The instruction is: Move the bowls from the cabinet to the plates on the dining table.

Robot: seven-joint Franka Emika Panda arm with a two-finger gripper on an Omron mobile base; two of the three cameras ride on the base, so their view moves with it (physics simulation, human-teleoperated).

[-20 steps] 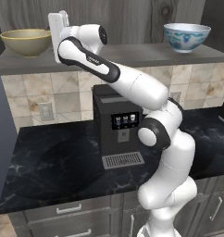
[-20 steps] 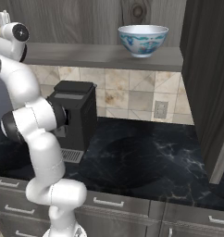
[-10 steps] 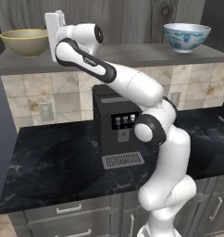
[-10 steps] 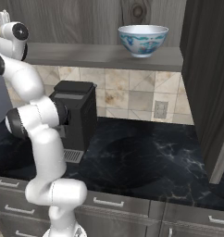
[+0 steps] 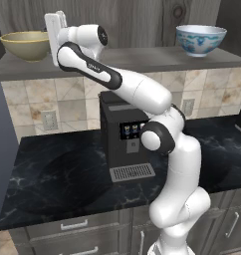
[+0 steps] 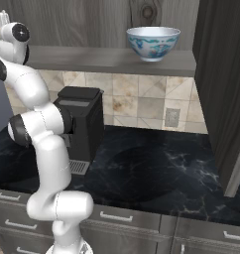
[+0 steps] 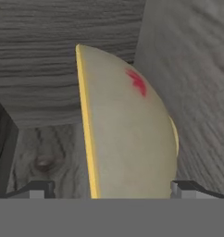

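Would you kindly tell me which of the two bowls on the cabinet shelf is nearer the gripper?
The tan bowl with the yellow rim, at the shelf's left end beside the gripper; the white-and-blue bowl sits far right.

White arm [image 5: 142, 92], dark joints, rounded links

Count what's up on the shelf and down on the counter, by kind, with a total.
Bowls: 2, tan bowl and white-and-blue bowl, both on the shelf
Coffee machines: 1, coffee machine on the counter
Total: 3
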